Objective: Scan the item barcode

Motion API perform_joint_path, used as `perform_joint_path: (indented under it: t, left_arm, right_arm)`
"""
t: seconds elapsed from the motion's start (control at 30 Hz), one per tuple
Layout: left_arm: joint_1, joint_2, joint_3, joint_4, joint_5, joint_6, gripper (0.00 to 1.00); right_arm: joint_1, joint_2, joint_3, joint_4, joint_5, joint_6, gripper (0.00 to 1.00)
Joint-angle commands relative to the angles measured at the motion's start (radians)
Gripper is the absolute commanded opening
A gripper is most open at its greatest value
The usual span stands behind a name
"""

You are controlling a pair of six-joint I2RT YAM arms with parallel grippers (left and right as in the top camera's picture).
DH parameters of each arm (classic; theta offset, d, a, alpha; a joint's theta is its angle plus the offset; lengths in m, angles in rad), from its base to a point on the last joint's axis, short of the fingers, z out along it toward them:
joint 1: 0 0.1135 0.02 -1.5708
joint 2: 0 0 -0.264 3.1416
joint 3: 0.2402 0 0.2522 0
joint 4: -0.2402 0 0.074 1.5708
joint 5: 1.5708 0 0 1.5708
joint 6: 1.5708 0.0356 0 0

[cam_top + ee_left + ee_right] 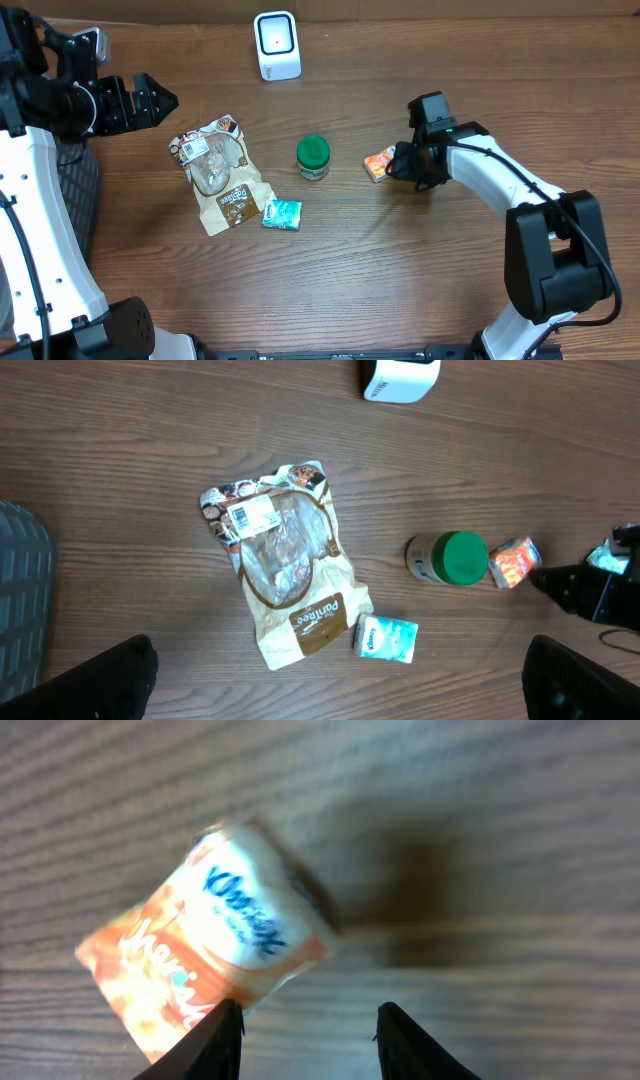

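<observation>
An orange and white Kleenex tissue pack (380, 163) lies on the wooden table right of centre. My right gripper (402, 165) hovers just to its right, pointing down at it. In the right wrist view the pack (205, 955) fills the upper left, its lower edge meeting the left fingertip; the right gripper (308, 1020) is open, with only bare table between its fingers. The white barcode scanner (277, 45) stands at the back centre. My left gripper (150, 100) is wide open, raised at the far left, holding nothing.
A brown snack bag (218, 172), a green-lidded jar (313, 157) and a teal tissue pack (282, 213) lie mid-table; the left wrist view also shows the bag (285, 560) and jar (450, 558). A dark mesh basket (80, 190) sits at the left edge.
</observation>
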State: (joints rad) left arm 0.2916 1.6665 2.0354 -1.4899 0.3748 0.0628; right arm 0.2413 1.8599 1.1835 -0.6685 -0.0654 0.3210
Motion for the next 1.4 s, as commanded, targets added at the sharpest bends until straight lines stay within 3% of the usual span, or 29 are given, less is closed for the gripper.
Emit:
perform_joint_path:
  t: [0.0, 0.17, 0.27, 0.37, 0.47, 0.67, 1.0, 1.37]
  left_arm:
    - [0.001, -0.011, 0.013, 0.002, 0.010, 0.020, 1.00]
    - [0.001, -0.011, 0.013, 0.002, 0.010, 0.020, 1.00]
    - [0.001, -0.011, 0.013, 0.002, 0.010, 0.020, 1.00]
    - [0.001, -0.011, 0.013, 0.002, 0.010, 0.020, 1.00]
    - [0.001, -0.011, 0.013, 0.002, 0.010, 0.020, 1.00]
    - [0.001, -0.011, 0.013, 0.002, 0.010, 0.020, 0.99]
    - [0.001, -0.011, 0.013, 0.002, 0.010, 0.020, 1.00]
    - [0.001, -0.011, 0.013, 0.002, 0.010, 0.020, 0.99]
  right_arm:
    - [-0.013, -0.001, 0.042, 0.015, -0.094, -0.140, 0.41]
    - [-0.011, -0.001, 0.108, 0.027, -0.251, -0.060, 0.37]
    - [-0.001, 0.000, 0.105, 0.097, -0.267, 0.143, 0.33]
    - [0.037, 0.006, 0.083, 0.198, -0.181, 0.359, 0.33]
    - [0.103, 0.043, 0.081, 0.283, -0.056, 0.463, 0.33]
    - [0.174, 0.118, 0.081, 0.335, -0.055, 0.487, 0.33]
    - [0.160, 0.117, 0.090, 0.174, -0.074, 0.474, 0.33]
    - [0.104, 0.018, 0.200, -0.113, -0.063, 0.230, 0.34]
